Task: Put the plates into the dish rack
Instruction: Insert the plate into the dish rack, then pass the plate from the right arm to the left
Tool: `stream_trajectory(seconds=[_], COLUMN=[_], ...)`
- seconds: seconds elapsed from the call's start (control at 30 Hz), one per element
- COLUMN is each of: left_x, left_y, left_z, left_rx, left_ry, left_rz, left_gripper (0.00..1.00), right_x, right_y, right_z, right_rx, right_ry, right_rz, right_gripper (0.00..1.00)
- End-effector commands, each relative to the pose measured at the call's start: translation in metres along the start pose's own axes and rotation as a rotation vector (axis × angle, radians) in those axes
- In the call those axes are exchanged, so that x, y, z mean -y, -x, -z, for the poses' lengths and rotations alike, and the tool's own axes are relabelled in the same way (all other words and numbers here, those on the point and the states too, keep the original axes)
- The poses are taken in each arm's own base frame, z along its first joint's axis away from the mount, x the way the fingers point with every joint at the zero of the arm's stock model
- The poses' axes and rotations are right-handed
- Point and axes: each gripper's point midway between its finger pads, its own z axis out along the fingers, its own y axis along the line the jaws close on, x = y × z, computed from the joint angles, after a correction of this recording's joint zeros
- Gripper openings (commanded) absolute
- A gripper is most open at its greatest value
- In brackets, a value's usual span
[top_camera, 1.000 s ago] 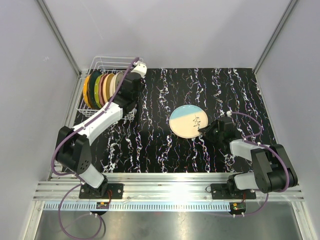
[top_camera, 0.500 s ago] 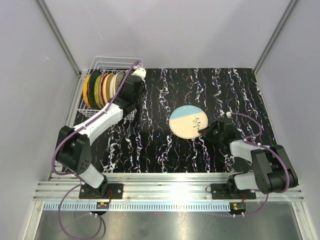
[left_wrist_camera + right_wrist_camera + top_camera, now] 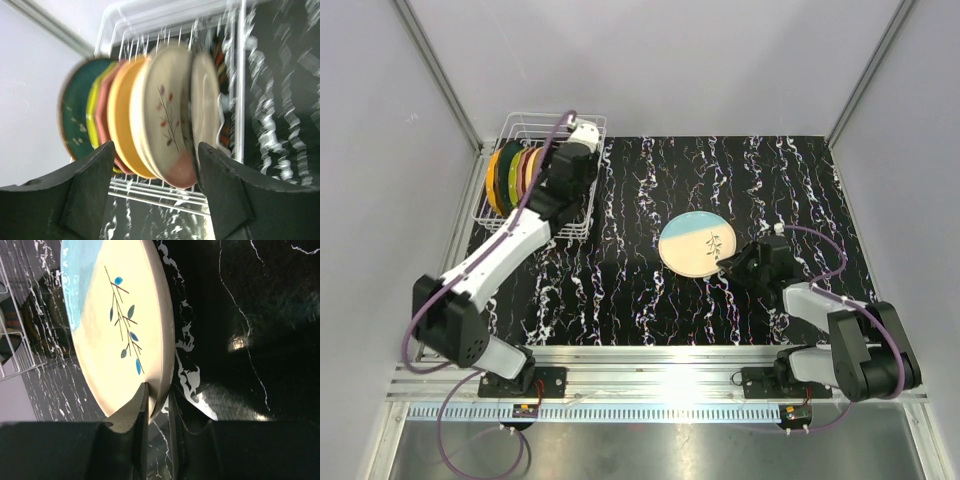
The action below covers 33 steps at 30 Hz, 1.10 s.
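left gripper [image 3: 156, 195]: jaws wide, holding nothing, facing upright plates [image 3: 160, 110] in rack [image 3: 240, 75] | right gripper [image 3: 156, 412]: narrow, clamped on rim of blue plate [image 3: 110, 325], midway across table [image 3: 640, 290]

- No lettering, number, brand or sign can be read in any of the views.
- The blue and cream plate [image 3: 115, 330] on the worktop carries only a painted twig with blue leaves.
- The cream plate [image 3: 165, 110] standing in the dish rack [image 3: 240, 75] carries only a painted sprig with red leaves.
- The green plate [image 3: 75, 120] shows pale marks, too blurred to read.
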Motion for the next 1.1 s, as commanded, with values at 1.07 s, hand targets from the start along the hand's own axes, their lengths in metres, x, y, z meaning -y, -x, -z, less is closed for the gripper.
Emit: stream_trajectory(seconds=[1.07], left_x=[0.221], left_y=[-0.090], left_z=[0.208], left_rx=[-0.334], left_ry=[-1.096], left_rz=[1.093], left_gripper=[0.99], right_x=[-0.106], right_y=[0.011], right_z=[0.080], right_rx=[0.050], right_ry=[0.365], right_rz=[-0.478], right_gripper=[0.00])
